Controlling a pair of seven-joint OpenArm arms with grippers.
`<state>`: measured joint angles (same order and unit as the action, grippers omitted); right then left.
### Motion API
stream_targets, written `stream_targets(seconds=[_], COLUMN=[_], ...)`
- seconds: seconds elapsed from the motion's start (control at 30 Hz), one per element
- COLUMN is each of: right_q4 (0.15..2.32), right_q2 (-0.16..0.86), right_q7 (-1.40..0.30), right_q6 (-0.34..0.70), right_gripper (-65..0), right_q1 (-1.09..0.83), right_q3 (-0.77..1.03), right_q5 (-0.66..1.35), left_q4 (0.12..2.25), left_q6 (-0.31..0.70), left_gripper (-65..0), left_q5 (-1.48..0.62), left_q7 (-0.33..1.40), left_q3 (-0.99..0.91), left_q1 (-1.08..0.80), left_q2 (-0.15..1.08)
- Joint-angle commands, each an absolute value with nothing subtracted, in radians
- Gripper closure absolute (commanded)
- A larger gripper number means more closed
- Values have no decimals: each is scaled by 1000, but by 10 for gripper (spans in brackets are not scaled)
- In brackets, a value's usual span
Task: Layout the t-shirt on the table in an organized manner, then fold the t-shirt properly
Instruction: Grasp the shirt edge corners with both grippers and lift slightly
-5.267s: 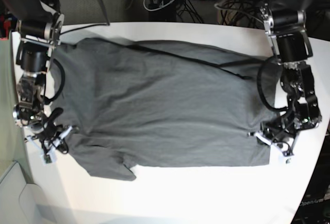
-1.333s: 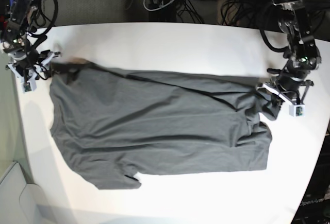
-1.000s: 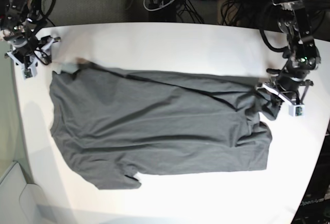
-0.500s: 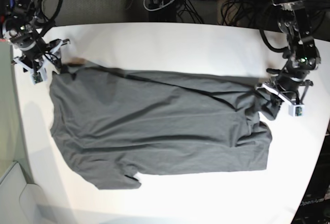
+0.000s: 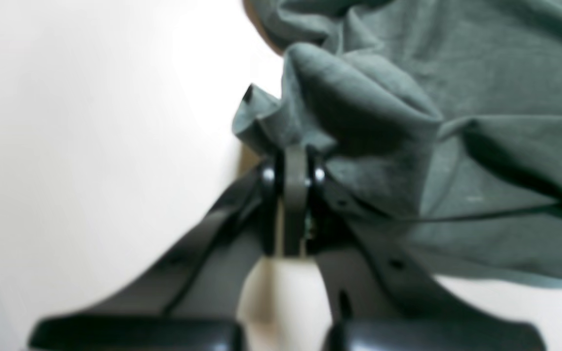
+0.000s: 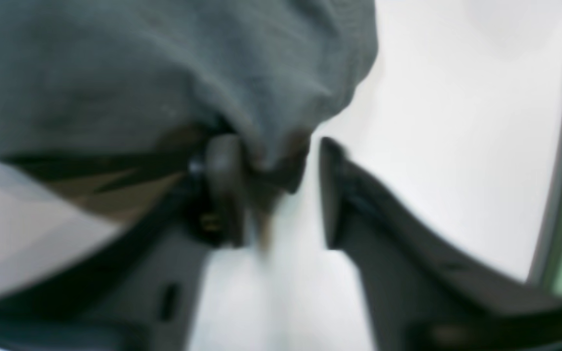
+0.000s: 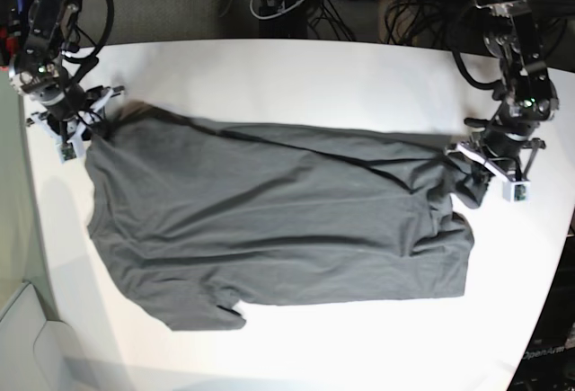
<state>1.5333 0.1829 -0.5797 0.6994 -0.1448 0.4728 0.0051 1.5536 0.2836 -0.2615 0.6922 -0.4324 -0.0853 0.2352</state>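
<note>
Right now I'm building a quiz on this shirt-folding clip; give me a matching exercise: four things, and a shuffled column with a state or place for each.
Things:
1. left gripper
2. right gripper
3. t-shirt
4. table

States or places:
A. white, beneath everything
B. jaws apart, cloth corner between them
C. spread out, grey, bunched at one corner
D. clamped shut on a fold of cloth

Pairs: 1-D, 2-B, 3-C, 4-A
</note>
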Motion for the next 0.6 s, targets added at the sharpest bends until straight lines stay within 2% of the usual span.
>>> stream_targets(seconds=[0.0,0.07,0.23,0.43,0.57], right_q4=[1555,1555,1644,1728,1692], right_q2=[202,213,240,242,269], right_q7=[-559,-565,-562,-578,-676], right_q6=[698,698,698,698,698], right_gripper=[-79,-2,0,-1,-1], right_q1=[-125,-110,-99,59,213], right_q3=[478,481,479,455,360], right_q5=[16,15,16,15,13], left_q4=[1589,1620,1724,1801,1771], left_q6=[280,280,282,274,274], left_gripper=[-4,-4,-4,-4,-4], left_q5=[-265,-265,-265,-265,-254], left_q7=[670,671,746,866,923], left_q3=[-440,-440,-441,-441,-441], left_q1=[-79,-82,-85,15,101], left_q2=[248,248,223,222,220])
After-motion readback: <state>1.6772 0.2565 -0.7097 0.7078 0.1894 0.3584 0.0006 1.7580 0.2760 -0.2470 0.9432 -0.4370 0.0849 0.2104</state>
